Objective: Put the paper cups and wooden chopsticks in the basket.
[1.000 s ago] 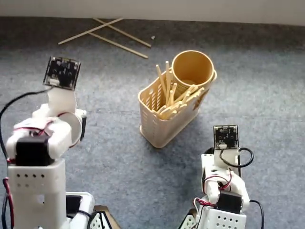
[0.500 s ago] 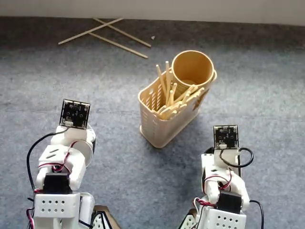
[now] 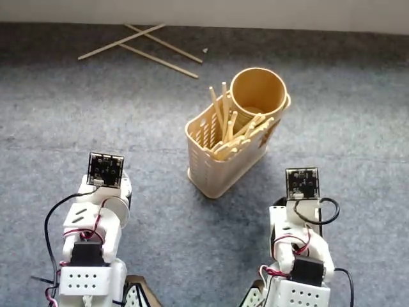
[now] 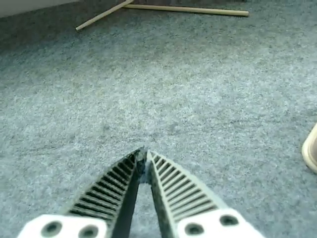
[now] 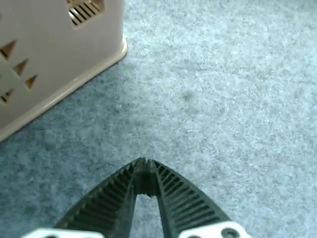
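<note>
High view has the cream slotted basket (image 3: 211, 171) standing upright near the middle of the grey-carpeted bench (image 3: 358, 128), its long axis running from 7 o'clock to 1 o'clock. One paper cup (image 3: 257, 89) sits upright in the basket's 1 o'clock end, mouth up, its rim above the basket's rim. A bundle of wooden chopsticks (image 3: 228, 128) fills the remainder of the basket toward 7 o'clock, some upright and poking above the rim, others leaning across toward the cup. Three loose chopsticks (image 3: 142, 34) lie flat on the bench at 11 o'clock from the basket, well apart from it, near the far edge. Two of them cross each other and the third lies just beside them on the near side. The left arm (image 3: 96, 224) is folded low at 8 o'clock from the basket and the right arm (image 3: 299, 220) at 5 o'clock, with bare carpet between each arm and the basket. In the left wrist view the left pincer (image 4: 145, 157) is closed over bare carpet, its ribbed fingertips meeting and holding nothing. Two of the loose chopsticks show well beyond it, and a sliver of the basket's base sits off to one side. In the right wrist view the right pincer (image 5: 143, 166) is likewise closed tip to tip and empty above the carpet, with the basket's wall near it but not touching.
</note>
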Tool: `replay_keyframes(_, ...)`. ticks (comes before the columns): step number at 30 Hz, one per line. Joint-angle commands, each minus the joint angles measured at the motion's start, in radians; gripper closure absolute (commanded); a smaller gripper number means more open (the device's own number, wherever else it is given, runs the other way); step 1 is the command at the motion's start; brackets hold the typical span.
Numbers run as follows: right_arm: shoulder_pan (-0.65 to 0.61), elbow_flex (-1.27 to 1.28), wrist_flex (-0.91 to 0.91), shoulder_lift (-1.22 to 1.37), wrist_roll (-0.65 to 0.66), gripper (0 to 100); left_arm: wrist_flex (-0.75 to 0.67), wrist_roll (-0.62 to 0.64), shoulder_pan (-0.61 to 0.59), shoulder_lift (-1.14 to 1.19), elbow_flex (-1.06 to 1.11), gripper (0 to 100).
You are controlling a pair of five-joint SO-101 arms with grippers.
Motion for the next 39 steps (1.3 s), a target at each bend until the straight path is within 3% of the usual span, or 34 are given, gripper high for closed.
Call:
replay_keyframes(1,-0.005,0.119,-0.028,-0.007,0.015,98.2,0.025,-0.008,-0.028,-0.039,0.022,99)
replay_keyframes(5,-0.005,0.119,-0.028,-0.007,0.015,98.2,0.172,-0.006,-0.027,-0.042,0.022,99)
replay_keyframes(10,-0.005,0.119,-0.030,-0.007,0.017,98.2,0.589,-0.006,-0.028,-0.053,0.016,99)
replay_keyframes(12,-0.005,0.120,-0.025,-0.007,0.017,98.2,0.664,-0.005,-0.030,-0.074,0.005,99)
replay_keyframes(27,-0.007,0.120,-0.022,-0.007,0.008,98.2,0.674,-0.005,-0.028,-0.153,0.016,99)
replay_keyframes(33,-0.133,0.120,-0.030,-0.007,-0.176,98.2,0.674,-0.005,-0.028,-0.153,0.016,99)
replay_keyframes(39,-0.179,0.131,-0.028,-0.005,-0.189,98.2,0.674,-0.005,-0.028,-0.153,0.016,99)
